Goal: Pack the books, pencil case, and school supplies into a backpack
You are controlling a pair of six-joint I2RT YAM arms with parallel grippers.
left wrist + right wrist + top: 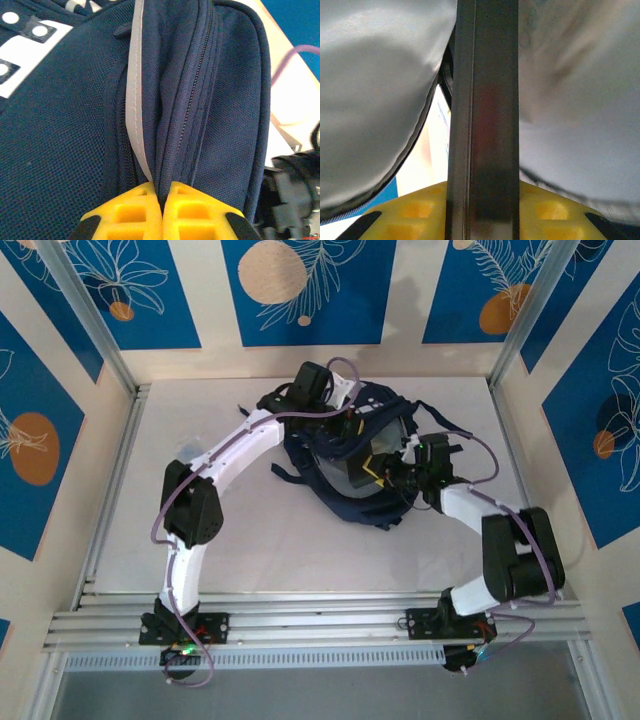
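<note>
Large navy-blue backpack (340,502) lying at the far middle of the white surface (250,540), its mouth gaping with grey inside on show, and an arm reaching in from each side. Left hand (161,202) at the far edge of the bag's mouth, yellow fingers pressed together on a fold of the navy fabric, the pale grey stripe (134,100) running straight down into the pinch. Judged to be holding the opening up and apart. Zip line (196,90) just right of that stripe, along the same edge. Right hand (374,472) at the right side of the mouth, pinching a slim dark grey oblong between its yellow fingers, taken to be the pencil case (485,100). Pale grey lining (375,90) bulging close on both sides of the case, so judged partway inside the bag but not yet let go. Progress, as a judgement: well along, in the middle of stowing the pencil case. Left for this step: pushing the case deeper, letting go, drawing the right hand out without dragging the case back. Books and school supplies: likely packed already, going by the bare surface around the bag, though impossible to confirm with the interior in shadow and half hidden by the arms. Left hand's grip probably needed until the last item is in.
</note>
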